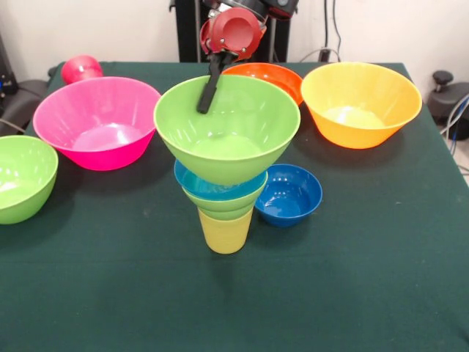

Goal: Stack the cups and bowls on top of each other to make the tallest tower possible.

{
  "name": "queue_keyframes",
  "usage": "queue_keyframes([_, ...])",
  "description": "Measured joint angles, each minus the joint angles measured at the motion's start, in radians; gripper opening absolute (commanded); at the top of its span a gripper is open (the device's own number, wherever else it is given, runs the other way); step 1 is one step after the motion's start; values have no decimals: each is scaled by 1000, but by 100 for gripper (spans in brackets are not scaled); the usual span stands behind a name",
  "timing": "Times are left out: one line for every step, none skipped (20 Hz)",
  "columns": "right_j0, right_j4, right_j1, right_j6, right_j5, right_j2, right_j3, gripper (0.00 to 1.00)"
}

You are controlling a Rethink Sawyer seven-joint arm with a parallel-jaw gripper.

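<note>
The tower stands at the table's middle: a pale yellow cup (225, 233) as base, then a small lime green bowl (220, 206), a light blue bowl (209, 188) and a large lime green bowl (227, 128) on top. My gripper (210, 92) reaches down from the red wrist (233, 33) and its black tip lies at the far rim of the top green bowl. A dark blue bowl (289, 194) sits right of the tower's base. An orange-red bowl (275, 75) lies behind the tower. The red cup (81, 68) is at the back left.
A big pink bowl (97, 121) sits at the left, another lime green bowl (22, 176) at the left edge, and a yellow-orange bowl (360, 103) at the back right. The dark green tablecloth (352, 293) covers the table. The black pedestal (189, 29) stands behind.
</note>
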Motion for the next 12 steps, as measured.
queue_keyframes([1,0,0,0,-2,0,2,0])
queue_keyframes([2,0,0,0,-4,0,4,0])
queue_keyframes([4,0,0,0,-7,0,7,0])
queue_keyframes([5,0,0,0,-11,0,11,0])
queue_keyframes([6,0,0,0,-15,0,13,0])
queue_keyframes([6,0,0,0,-23,0,18,0])
queue_keyframes([7,0,0,0,-33,0,23,0])
queue_keyframes([7,0,0,0,-41,0,27,0])
queue_keyframes([7,0,0,0,-45,0,29,0])
queue_keyframes([7,0,0,0,-48,0,31,0])
queue_keyframes([7,0,0,0,-51,0,34,0])
queue_keyframes([7,0,0,0,-55,0,38,0])
